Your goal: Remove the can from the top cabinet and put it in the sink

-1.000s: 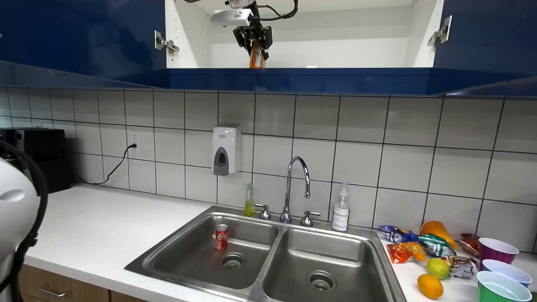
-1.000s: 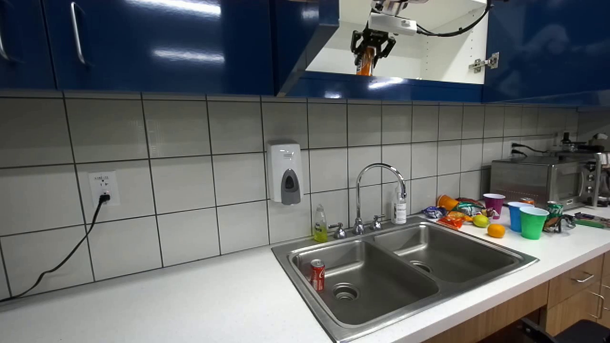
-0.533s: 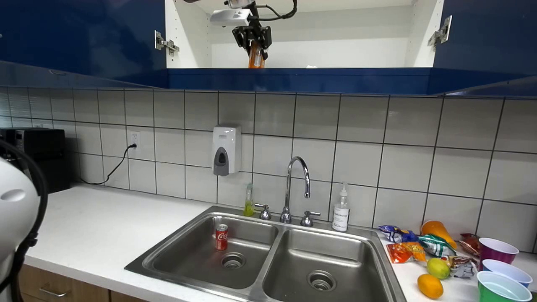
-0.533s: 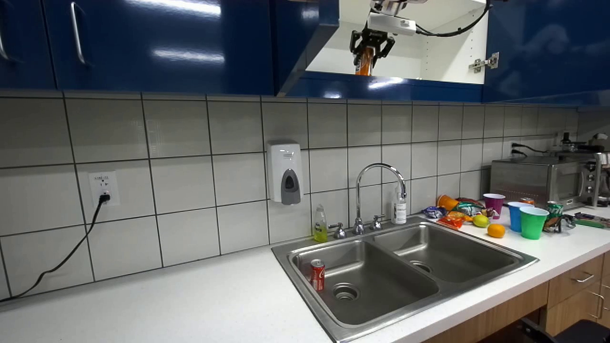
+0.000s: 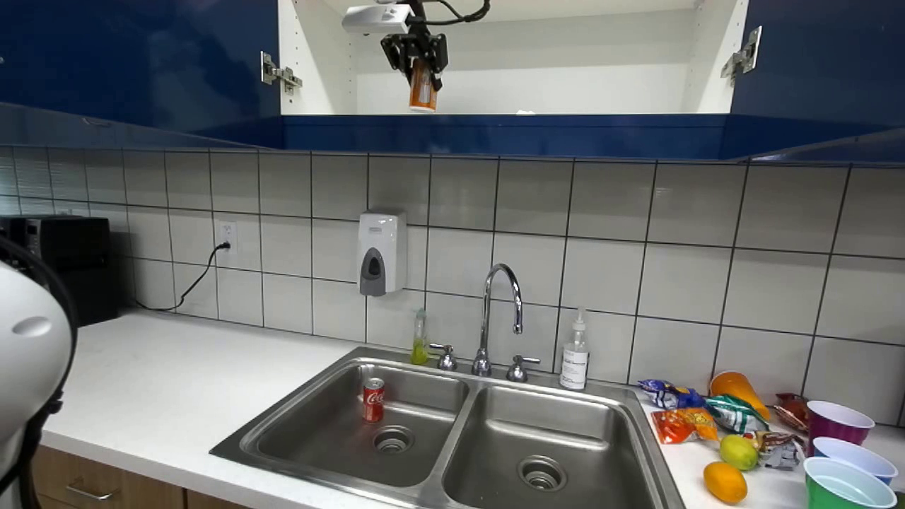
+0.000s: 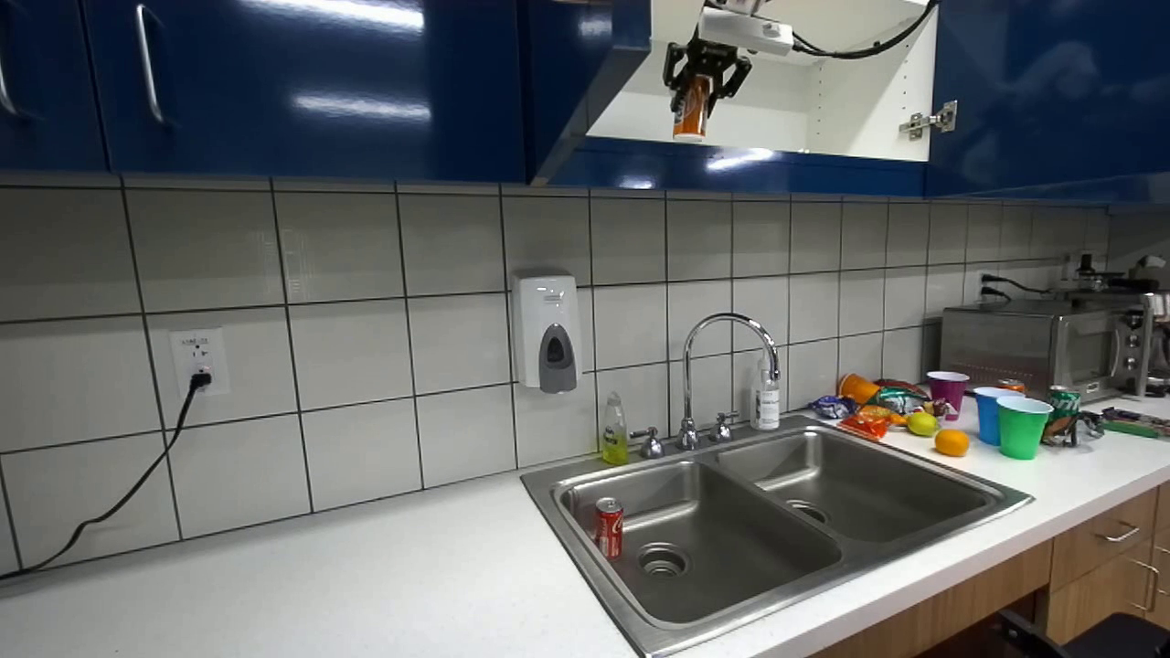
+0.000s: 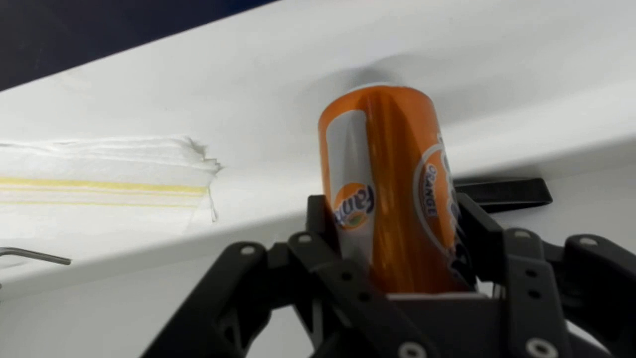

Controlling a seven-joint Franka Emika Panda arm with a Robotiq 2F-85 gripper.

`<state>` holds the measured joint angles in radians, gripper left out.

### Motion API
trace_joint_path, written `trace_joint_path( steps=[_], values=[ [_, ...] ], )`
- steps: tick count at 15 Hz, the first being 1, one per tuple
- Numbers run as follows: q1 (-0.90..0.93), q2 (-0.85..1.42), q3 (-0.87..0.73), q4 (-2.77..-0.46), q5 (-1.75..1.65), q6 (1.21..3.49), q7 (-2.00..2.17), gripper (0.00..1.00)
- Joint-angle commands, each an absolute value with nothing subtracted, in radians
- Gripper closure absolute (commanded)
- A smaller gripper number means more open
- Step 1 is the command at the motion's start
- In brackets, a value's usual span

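Grips a small orange cylindrical can (image 7: 392, 164) with a pale lengthwise panel in the black two-jawed pincer (image 5: 424, 83), closed only as far as the width of the can, with both jaws against opposite sides. Points downward out of the jaws, with the long axis in line with them. Hangs close to upright in both exterior views, with a pale-rimmed end lowest; hard to tell at that size for lid or base. Shows "ORANGE" running lengthwise in the wrist view. Around the pincer, a wide white-lined wall cabinet (image 5: 506, 134) with glossy dark-blue doors. Beside the pincer, a yellow-striped white folded sheet (image 7: 104, 199). Well below the pincer, a double-basin stainless-steel sink (image 5: 318, 445), with a red cylindrical can (image 5: 373, 401) upright in one basin.
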<state>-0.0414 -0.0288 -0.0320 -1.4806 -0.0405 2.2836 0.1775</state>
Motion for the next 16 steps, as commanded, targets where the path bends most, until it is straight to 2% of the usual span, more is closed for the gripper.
trace_joint_path(
  steps=[1,9,16],
  values=[
    [-0.034,-0.076,-0.024,-1.5,-0.075,2.292,0.219,0.62],
    [-0.022,-0.173,-0.018,-1.585,-0.069,2.296,0.217,0.62],
    [-0.033,-0.33,0.01,-1.752,-0.059,2.295,0.229,0.62]
  ],
)
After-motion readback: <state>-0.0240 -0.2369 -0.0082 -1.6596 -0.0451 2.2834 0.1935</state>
